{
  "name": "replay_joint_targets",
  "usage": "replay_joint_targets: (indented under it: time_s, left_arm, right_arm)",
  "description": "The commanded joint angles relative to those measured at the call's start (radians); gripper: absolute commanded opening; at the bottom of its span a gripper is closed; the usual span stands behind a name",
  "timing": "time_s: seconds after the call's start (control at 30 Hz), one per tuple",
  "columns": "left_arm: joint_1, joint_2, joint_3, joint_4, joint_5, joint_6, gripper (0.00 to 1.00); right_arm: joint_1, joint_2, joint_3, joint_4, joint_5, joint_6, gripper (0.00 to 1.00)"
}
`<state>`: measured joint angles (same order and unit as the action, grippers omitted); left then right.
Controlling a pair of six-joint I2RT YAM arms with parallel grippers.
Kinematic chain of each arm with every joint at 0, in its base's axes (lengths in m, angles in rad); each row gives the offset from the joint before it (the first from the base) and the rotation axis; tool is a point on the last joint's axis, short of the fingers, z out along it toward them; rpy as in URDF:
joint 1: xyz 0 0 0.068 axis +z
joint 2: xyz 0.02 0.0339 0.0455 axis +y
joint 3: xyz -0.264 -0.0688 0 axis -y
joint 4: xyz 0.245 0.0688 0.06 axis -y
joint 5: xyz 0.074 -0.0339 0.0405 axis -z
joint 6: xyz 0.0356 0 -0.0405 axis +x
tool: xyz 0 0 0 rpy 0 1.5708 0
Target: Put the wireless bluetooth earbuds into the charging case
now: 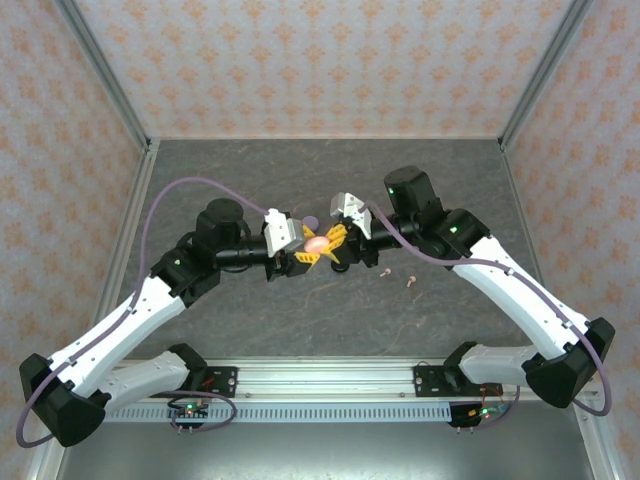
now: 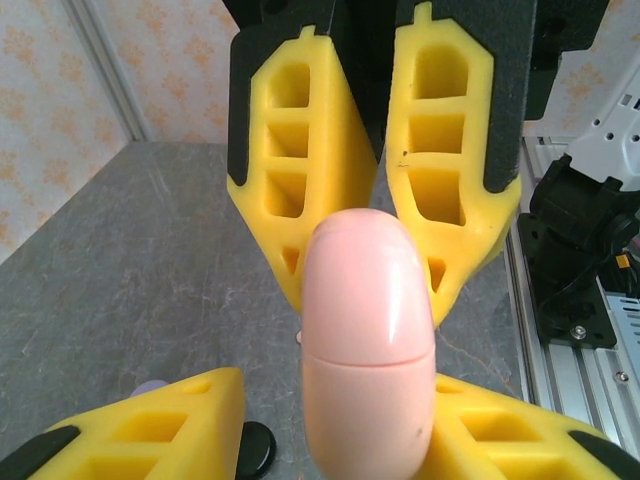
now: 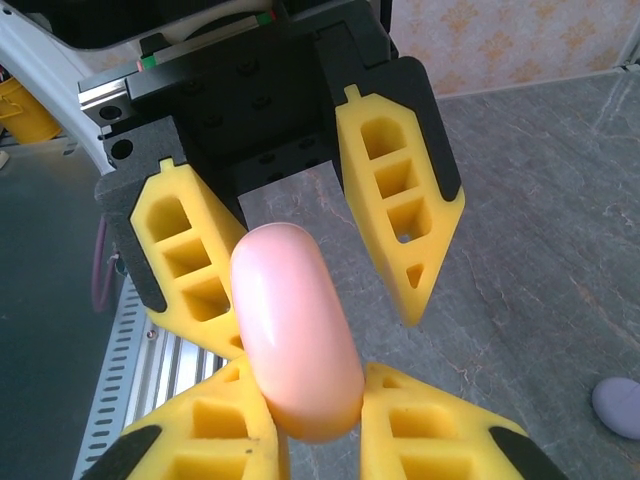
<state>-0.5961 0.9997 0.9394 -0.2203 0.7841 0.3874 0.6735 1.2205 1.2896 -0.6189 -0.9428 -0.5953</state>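
Observation:
A pale pink charging case [image 1: 318, 243], its lid closed, hangs above the middle of the table between both grippers. My right gripper [image 3: 310, 390] is shut on one end of the case [image 3: 295, 330]. From the opposite side my left gripper [image 2: 338, 400] stands open around the other end of the case [image 2: 368, 340], with a gap at its left finger [image 2: 150, 425]. In the top view the left gripper [image 1: 303, 259] and right gripper [image 1: 337, 240] meet tip to tip. Two tiny pale pink earbuds [image 1: 385, 272] [image 1: 411, 282] lie on the table, right of the grippers.
A lilac puck [image 1: 311, 221] lies just beyond the grippers, also seen as the lilac puck [image 3: 620, 405] on the grey tabletop. A black puck [image 2: 255, 450] sits under the right gripper. The aluminium rail [image 1: 320, 385] runs along the near edge; patterned walls enclose the table.

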Motion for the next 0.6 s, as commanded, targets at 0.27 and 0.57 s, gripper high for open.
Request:
replay_joint_targets:
  time_s: [0.27, 0.57]
  left_arm:
    - [-0.007, 0.014, 0.012, 0.037, 0.044, -0.036, 0.43]
    - [-0.007, 0.025, 0.019, 0.005, 0.045, -0.02, 0.27]
  right_arm:
    - [0.006, 0.038, 0.034, -0.011, -0.017, -0.003, 0.18]
    - [0.006, 0.03, 0.034, 0.0, -0.018, 0.005, 0.18]
